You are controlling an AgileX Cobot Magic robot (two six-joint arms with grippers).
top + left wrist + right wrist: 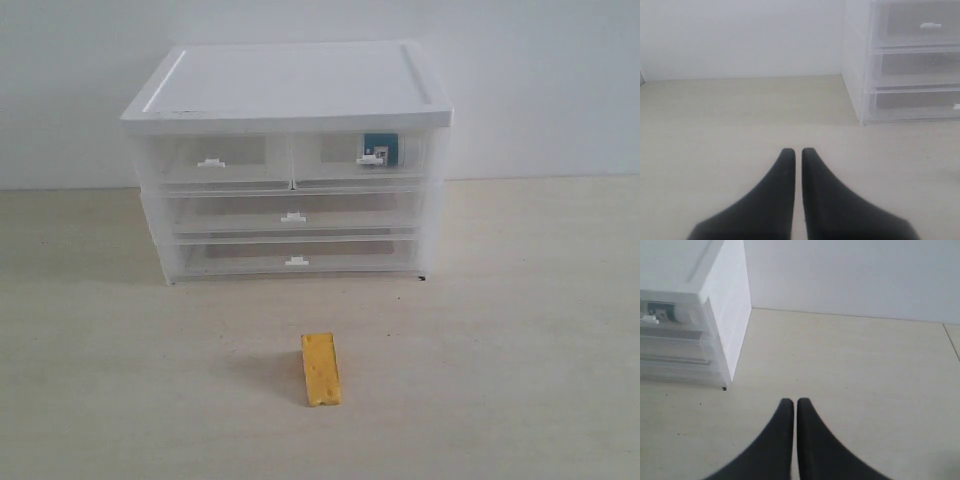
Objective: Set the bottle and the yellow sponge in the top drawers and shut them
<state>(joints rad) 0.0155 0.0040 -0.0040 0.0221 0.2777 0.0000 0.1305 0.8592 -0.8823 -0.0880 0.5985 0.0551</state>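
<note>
The yellow sponge (321, 368) lies flat on the table in front of the drawer unit (290, 85). Both top drawers are pushed in: the left one (215, 160) looks empty, and the right one (362, 157) shows the bottle's teal-blue label (379, 149) through its translucent front. That label also shows in the right wrist view (660, 311). Neither gripper appears in the exterior view. My left gripper (796, 153) is shut and empty, hovering over bare table left of the unit. My right gripper (792, 402) is shut and empty, over bare table right of the unit.
Two full-width drawers (293, 216) (297, 260) sit shut below the top pair. A white wall rises just behind the unit. The pale table (520, 330) stretches around the unit on both sides and in front.
</note>
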